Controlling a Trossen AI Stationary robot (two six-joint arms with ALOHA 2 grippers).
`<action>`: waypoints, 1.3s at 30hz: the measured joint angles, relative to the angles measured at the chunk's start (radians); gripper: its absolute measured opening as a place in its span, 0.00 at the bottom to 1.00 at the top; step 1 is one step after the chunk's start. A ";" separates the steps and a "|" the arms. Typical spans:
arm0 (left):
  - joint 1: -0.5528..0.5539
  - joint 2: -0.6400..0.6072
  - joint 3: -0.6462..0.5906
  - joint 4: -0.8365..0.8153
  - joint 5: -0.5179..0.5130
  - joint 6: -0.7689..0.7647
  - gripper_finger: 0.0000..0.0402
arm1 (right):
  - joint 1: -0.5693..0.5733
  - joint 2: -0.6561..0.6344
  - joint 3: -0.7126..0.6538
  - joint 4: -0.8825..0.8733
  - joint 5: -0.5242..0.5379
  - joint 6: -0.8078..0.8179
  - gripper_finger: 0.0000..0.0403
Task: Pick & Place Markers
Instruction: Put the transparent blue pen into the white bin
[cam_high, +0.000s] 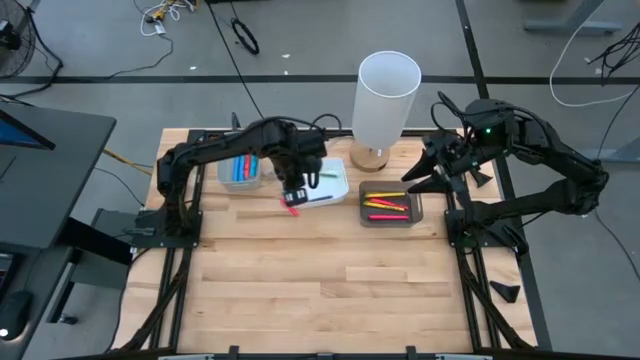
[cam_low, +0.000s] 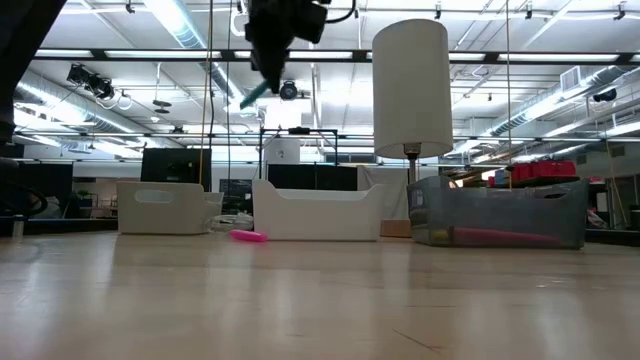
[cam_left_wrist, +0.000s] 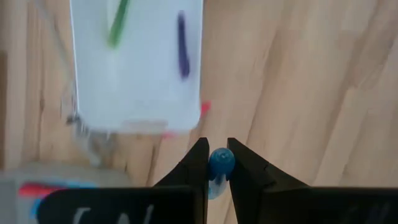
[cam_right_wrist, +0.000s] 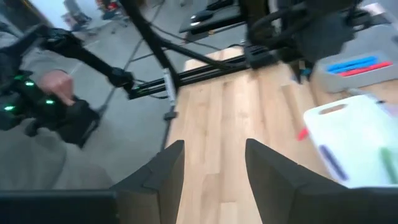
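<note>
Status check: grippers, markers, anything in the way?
Left gripper shut on blue marker above white tray. Right gripper open, waiting. Pink marker loose on table.

Blue marker (cam_left_wrist: 220, 163) pinched upright above the table; others lie in trays.

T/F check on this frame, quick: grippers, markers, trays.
1. The left gripper is shut on a blue marker. True.
2. The right gripper is holding a pink marker. False: its jaws are open and empty, off by the table's right edge.
3. The white tray has a green marker and a purple marker in it. True.
4. A pink marker lies on the table outside the trays. True.
5. The lamp stands at the table's near edge. False: it stands at the far edge, behind the trays.
6. The dark tray is empty. False: it has red, pink and yellow markers in it.
</note>
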 joint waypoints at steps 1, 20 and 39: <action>0.004 0.000 0.000 -0.028 -0.002 0.010 0.10 | 0.000 0.000 0.000 0.000 0.017 -0.005 0.42; 0.024 0.136 0.001 -0.113 -0.092 0.134 0.10 | 0.000 0.002 0.000 0.010 0.135 -0.022 0.42; 0.070 0.398 0.260 -0.116 -0.187 0.166 0.10 | 0.000 0.002 0.000 -0.003 0.133 -0.040 0.42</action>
